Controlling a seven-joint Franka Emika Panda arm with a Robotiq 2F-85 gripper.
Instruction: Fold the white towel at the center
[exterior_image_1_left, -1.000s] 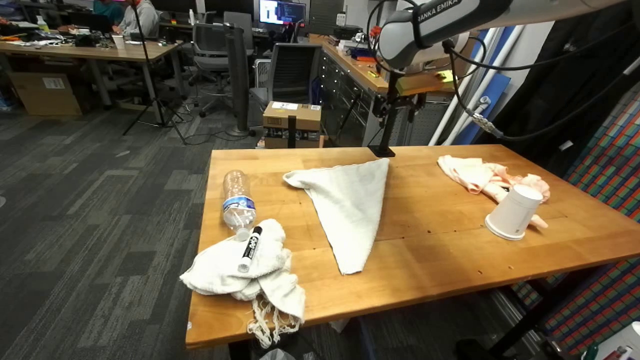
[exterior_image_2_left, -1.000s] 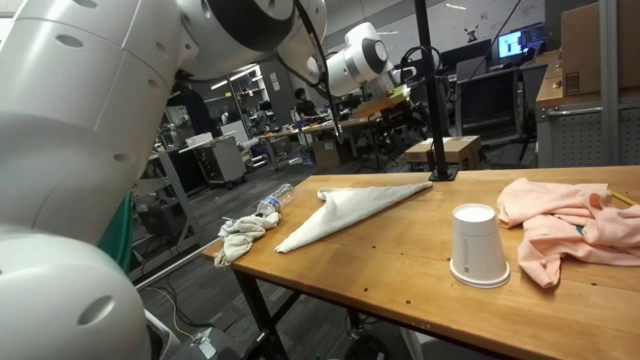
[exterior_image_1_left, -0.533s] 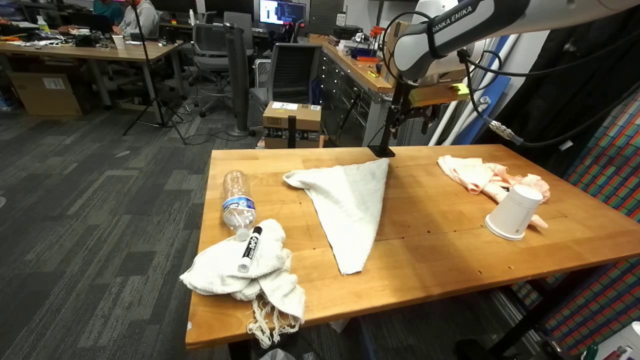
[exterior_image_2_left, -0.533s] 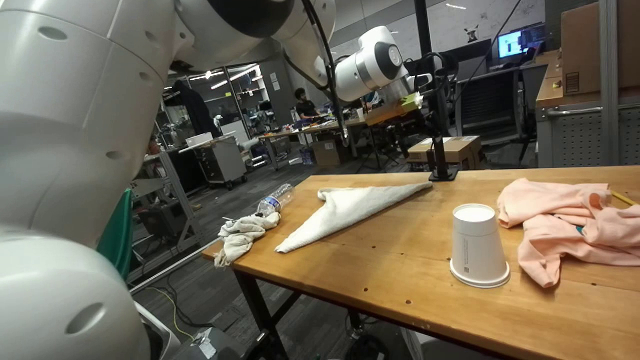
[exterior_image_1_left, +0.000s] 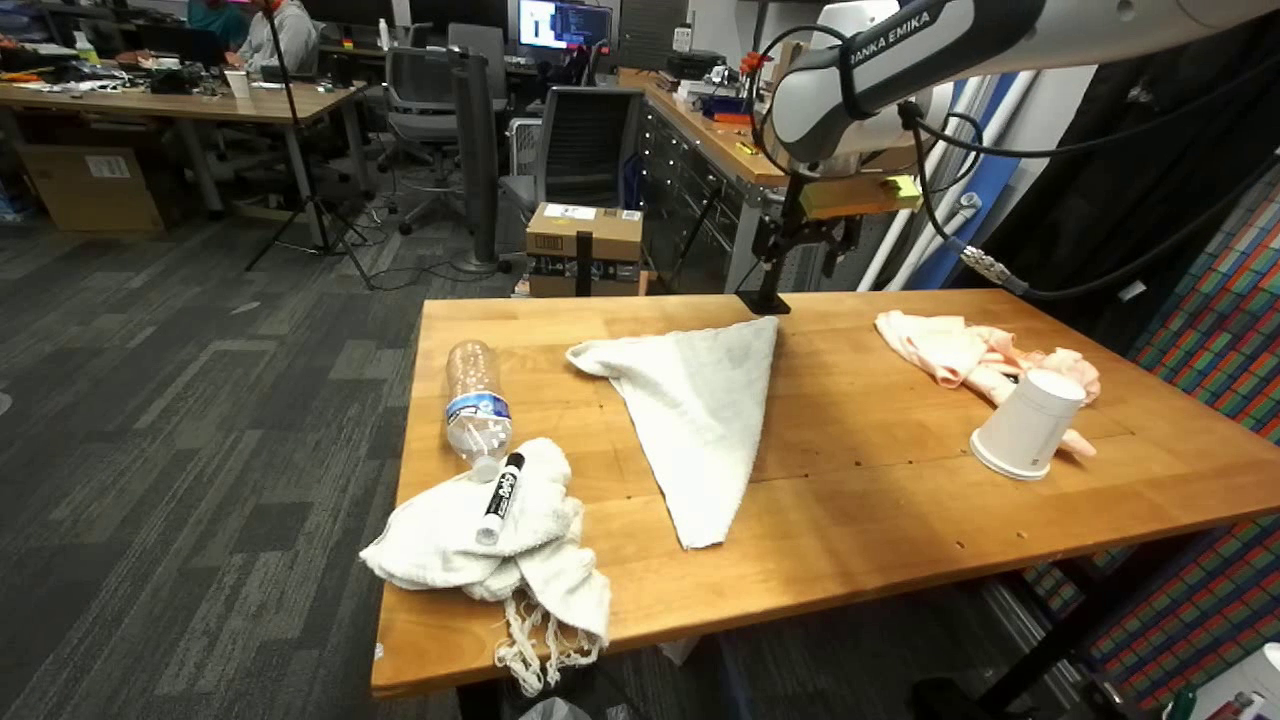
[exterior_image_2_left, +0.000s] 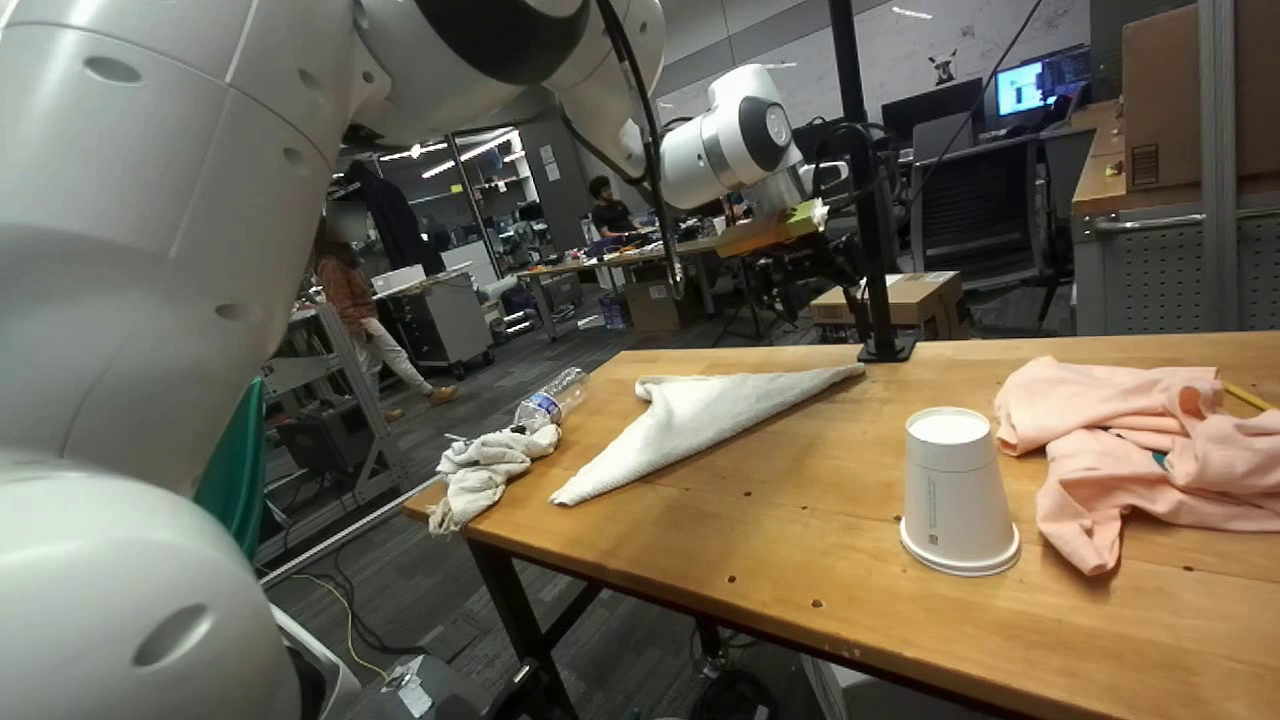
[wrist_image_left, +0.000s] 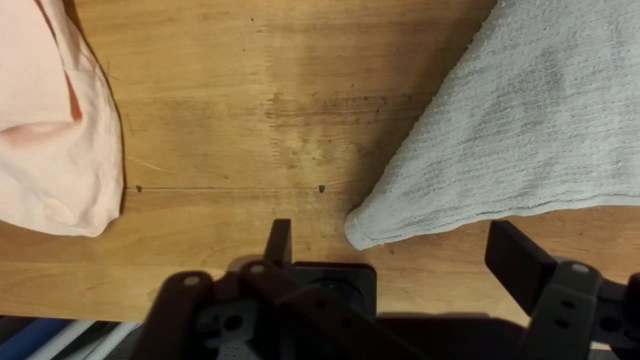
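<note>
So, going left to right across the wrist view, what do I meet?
Pinkish cloth → one gripper fingertip → white towel. The second fingertip and black stand base overlap the towel's span, so I leave them out.

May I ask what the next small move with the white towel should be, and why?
I'd probably lower the open jaws toward the corner of the white towel nearest the black post. The wrist view shows them holding nothing, with that corner showing between them, and in both exterior views they hang above the wooden table, so descending seems needed before any pinch.
</note>
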